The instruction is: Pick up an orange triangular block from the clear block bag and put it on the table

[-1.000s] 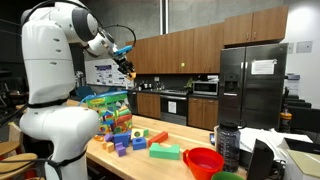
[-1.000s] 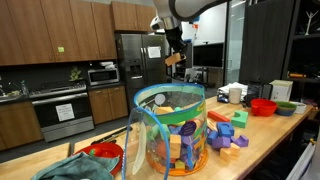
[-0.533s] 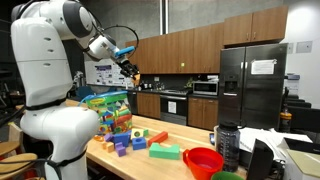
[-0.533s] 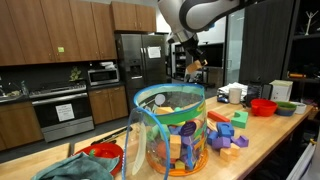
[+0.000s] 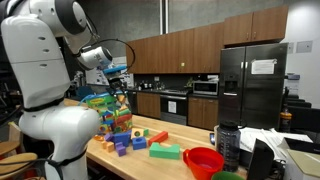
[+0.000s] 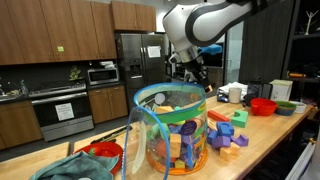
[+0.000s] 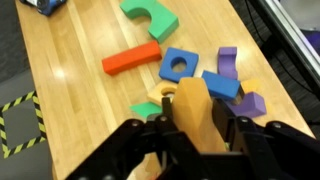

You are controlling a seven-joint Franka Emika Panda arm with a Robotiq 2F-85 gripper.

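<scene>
My gripper (image 7: 195,108) is shut on an orange triangular block (image 7: 190,95), which stands upright between the fingers in the wrist view. It hangs above the wooden table (image 7: 80,110), over several loose blocks: blue (image 7: 180,65), purple (image 7: 252,103) and a flat green one (image 7: 146,108). In both exterior views the gripper (image 5: 121,86) (image 6: 200,82) is just past the rim of the clear block bag (image 5: 108,110) (image 6: 170,125), on the side toward the loose blocks. The bag stands upright with many coloured blocks inside.
A red bar (image 7: 131,59) and a green arch (image 7: 150,17) lie farther along the table. A red bowl (image 5: 203,160) (image 6: 263,106), a dark bottle (image 5: 227,145) and a green bowl (image 5: 165,151) stand beyond them. The table's edge (image 7: 28,95) runs on the left of the wrist view.
The arm has come down from high above the bag and swung to the side, carrying the orange block toward the table beside the bag.
</scene>
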